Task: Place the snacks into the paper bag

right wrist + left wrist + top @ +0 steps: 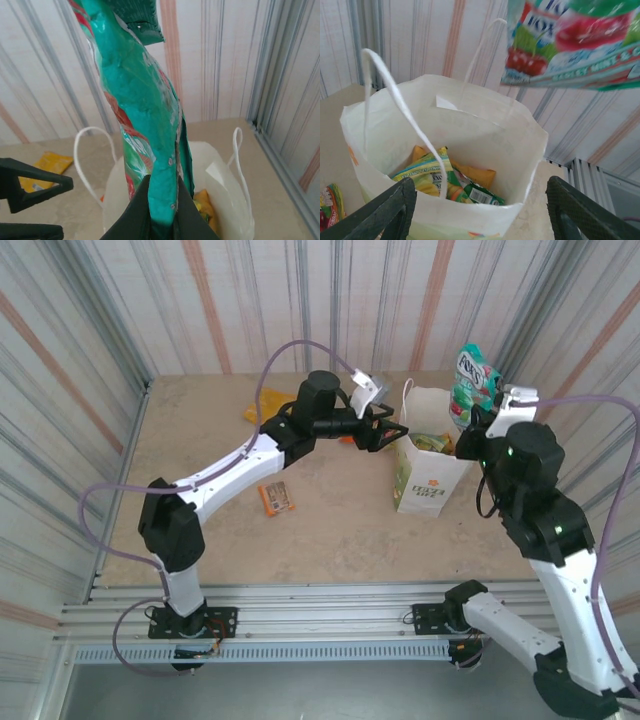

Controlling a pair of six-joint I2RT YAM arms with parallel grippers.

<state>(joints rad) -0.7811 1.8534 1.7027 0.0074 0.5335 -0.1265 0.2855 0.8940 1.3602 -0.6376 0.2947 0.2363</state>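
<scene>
Shiny, crinkly teal-red candy bag (474,380) hangs over white paper bag (430,490), right-ctr of table (330,530), pinched by right gripper (162,210). Inside: glossy yellow, green, orange packets (435,175). Just left of bag, left gripper (390,432), jaws apart, empty.

White paper bag (430,490) with green-orange logo, teal-red candy bag (474,380), orange bar (276,498), yellow packet (268,405)

Left fingers (385,212) spread wide; right fingers (132,222) clamped shut, right arm (560,530) raised.
</scene>
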